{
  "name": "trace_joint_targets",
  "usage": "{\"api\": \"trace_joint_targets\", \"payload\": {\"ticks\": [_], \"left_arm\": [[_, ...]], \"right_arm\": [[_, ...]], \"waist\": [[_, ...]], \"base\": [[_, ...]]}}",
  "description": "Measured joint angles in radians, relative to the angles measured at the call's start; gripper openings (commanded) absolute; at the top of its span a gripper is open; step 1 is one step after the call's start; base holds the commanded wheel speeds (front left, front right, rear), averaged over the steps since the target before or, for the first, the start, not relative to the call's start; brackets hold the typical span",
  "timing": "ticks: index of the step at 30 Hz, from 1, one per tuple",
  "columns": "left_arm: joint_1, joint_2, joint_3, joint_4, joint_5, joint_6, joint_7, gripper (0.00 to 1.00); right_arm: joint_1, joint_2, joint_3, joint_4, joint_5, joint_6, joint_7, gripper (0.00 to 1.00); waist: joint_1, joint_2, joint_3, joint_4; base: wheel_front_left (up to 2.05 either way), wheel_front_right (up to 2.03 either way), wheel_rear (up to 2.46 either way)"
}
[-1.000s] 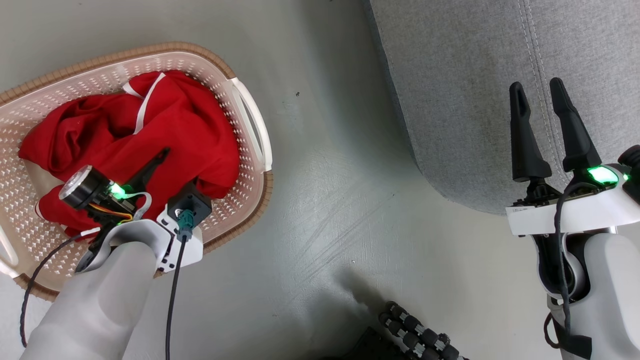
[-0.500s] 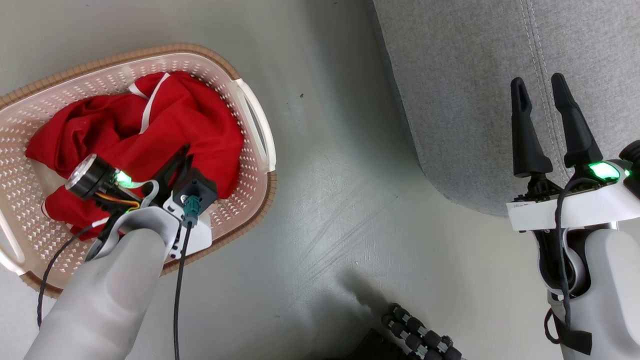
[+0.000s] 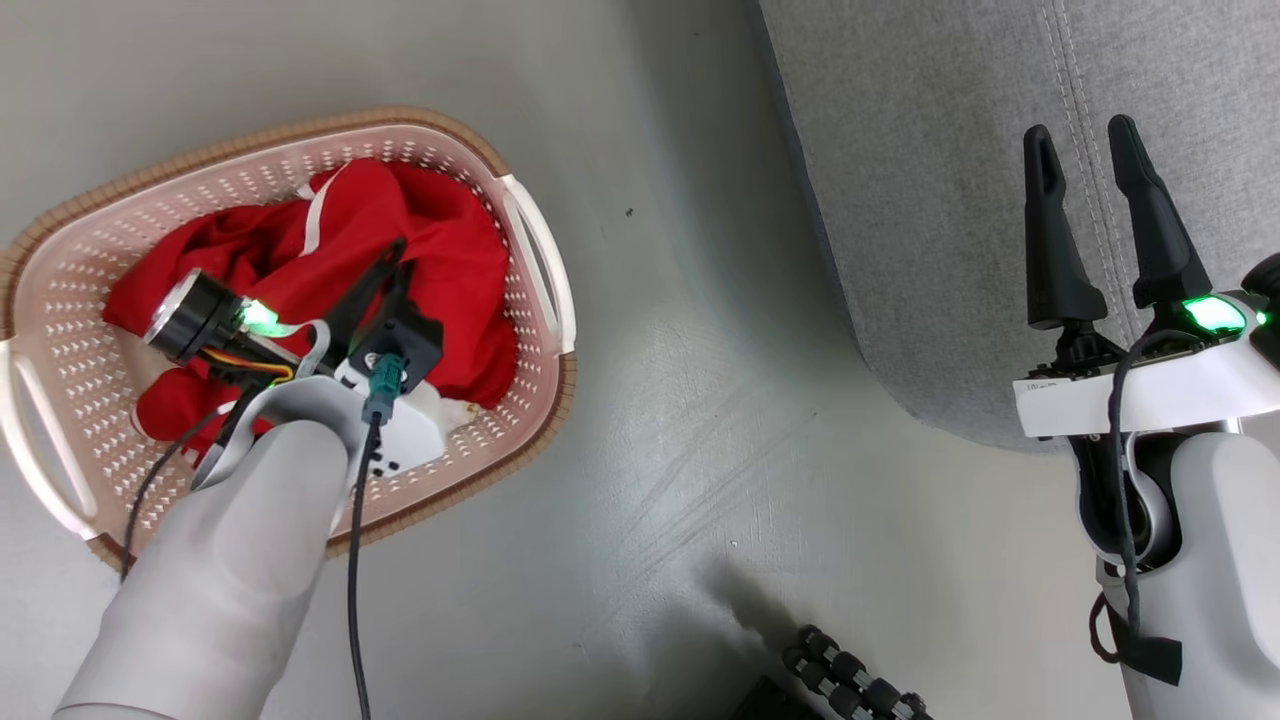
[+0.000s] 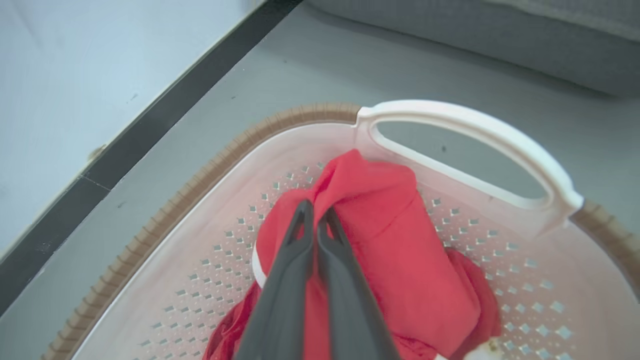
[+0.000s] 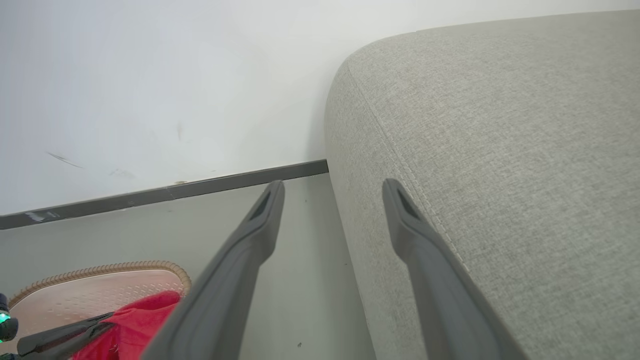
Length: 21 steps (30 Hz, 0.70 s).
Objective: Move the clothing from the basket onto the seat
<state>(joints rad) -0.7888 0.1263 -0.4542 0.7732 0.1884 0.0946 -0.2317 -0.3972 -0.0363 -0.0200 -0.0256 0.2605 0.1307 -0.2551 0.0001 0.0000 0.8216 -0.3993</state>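
Note:
The clothing point(image 3: 450, 225) is a heap of bright red fabric with white edging lying in the cream-white perforated basket point(image 3: 250, 145) on the floor at the left. My left gripper point(image 3: 396, 256) reaches into the basket and is shut on a fold of the clothing point(image 4: 395, 240); in the left wrist view its fingers point(image 4: 290, 260) lie pressed together with red cloth drawn up around them, near the basket's white handle point(image 4: 470, 125). My right gripper point(image 3: 1082, 142) stands open and holds nothing, above the near edge of the grey seat point(image 3: 930, 150). The seat point(image 5: 500, 150) fills the right of the right wrist view.
Bare grey floor point(image 3: 680, 380) lies between basket and seat. A white wall with a dark baseboard point(image 5: 165, 192) runs behind both. A black ribbed part point(image 3: 850, 680) shows at the bottom of the head view.
My left gripper has shut on the clothing, and the red fabric has bunched up toward it. The head view has shifted a little. The right arm has moved forward a little.

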Motion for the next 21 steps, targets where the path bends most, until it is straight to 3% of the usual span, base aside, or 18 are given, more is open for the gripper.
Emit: {"api": "trace_joint_targets", "payload": {"ticks": [12, 21], "left_arm": [[0.002, -0.027, 0.030, -0.137, -0.077, -0.028, -0.016, 0.00], [0.046, -0.001, 0.067, -0.265, -0.111, -0.027, -0.018, 0.00]], "right_arm": [[-0.002, 0.000, -0.005, 0.024, -0.035, 0.000, 0.000, 1.00], [-0.027, -0.002, 0.023, 0.052, -0.102, 0.000, 0.000, 1.00]], "waist": [[-0.0001, 0.0000, -0.065, 0.037], [0.0000, 0.0000, -0.135, 0.079]], "base": [[0.00, 0.00, 0.00], [0.00, 0.00, 0.00]]}}
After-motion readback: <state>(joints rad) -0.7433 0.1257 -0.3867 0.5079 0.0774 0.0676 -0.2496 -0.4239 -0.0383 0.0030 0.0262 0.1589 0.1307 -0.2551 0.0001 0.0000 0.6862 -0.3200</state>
